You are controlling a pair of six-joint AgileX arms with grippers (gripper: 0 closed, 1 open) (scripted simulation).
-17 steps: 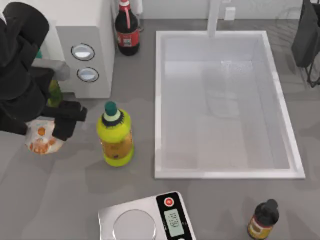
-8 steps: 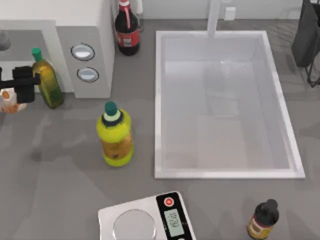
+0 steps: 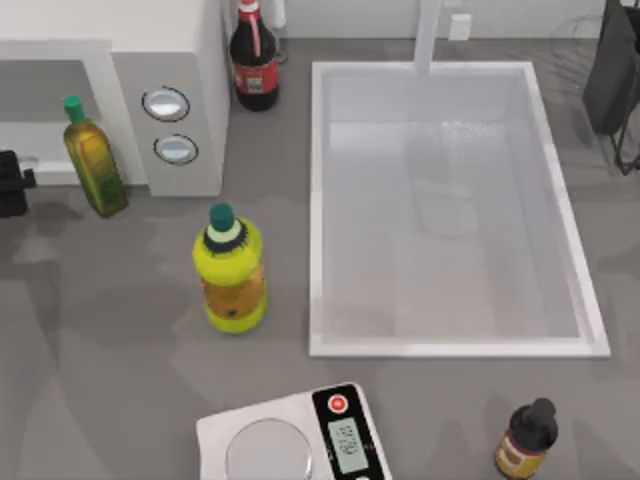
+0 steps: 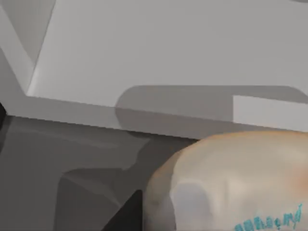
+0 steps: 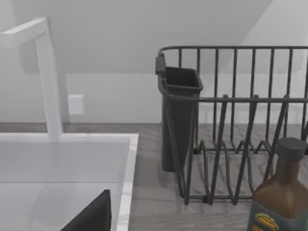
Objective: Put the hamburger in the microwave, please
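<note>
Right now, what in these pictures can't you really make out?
- Left gripper: top view, cut off by the left edge beside the microwave.
- Hamburger: left wrist view, cropped by the edge, so the grip is unclear.
- Brown bottle: right wrist view, cropped by the edge.

The microwave (image 3: 165,95) stands white and boxy at the table's far left, two round dials facing forward; the hamburger (image 4: 231,180), a cream lump, sits just before its open cavity.

The microwave (image 3: 170,100) looks like smooth white plastic with two shiny metal dials (image 3: 166,103) — the hamburger (image 4: 231,183) looks soft, pale and matt.
</note>
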